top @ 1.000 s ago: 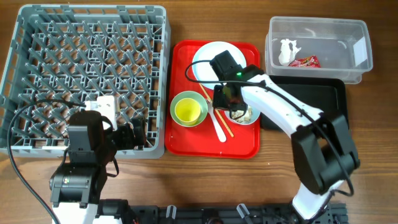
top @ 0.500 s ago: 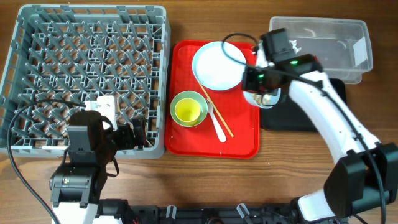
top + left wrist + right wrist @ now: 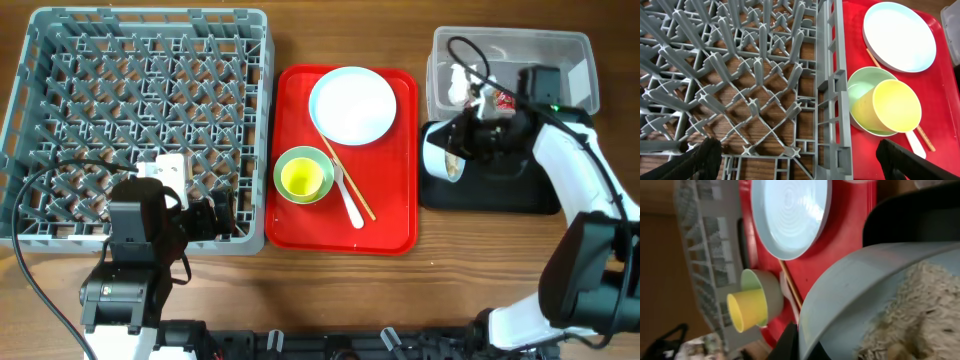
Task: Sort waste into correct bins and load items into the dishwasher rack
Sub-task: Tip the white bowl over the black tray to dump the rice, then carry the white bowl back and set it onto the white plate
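My right gripper [image 3: 468,148] is shut on the rim of the pale blue bowl [image 3: 441,156], which is tipped on its side over the left end of the black tray [image 3: 505,192]. Beige crumbs [image 3: 920,310] lie inside the bowl [image 3: 850,295], and one dark finger [image 3: 790,342] presses its rim. The clear tub [image 3: 530,50] holds a white tissue [image 3: 462,82] and a red wrapper [image 3: 497,98]. Plate [image 3: 352,104], green bowl [image 3: 290,158] with the yellow cup [image 3: 303,178] in it, fork [image 3: 350,200] and chopsticks [image 3: 352,190] lie on the red tray. My left gripper [image 3: 800,165] hangs open over the grey rack [image 3: 140,120], near its front right corner.
The red serving tray [image 3: 385,225] sits between the rack and the black tray. The rack's upright pegs [image 3: 760,45] stand just ahead of my left fingers [image 3: 705,157]. A cable loops over the clear tub's left part. Bare wooden table [image 3: 330,290] runs along the front.
My right arm has carried the blue bowl from the red tray rightward to the black tray, and the bowl is tipped on its side. The left arm has not moved.
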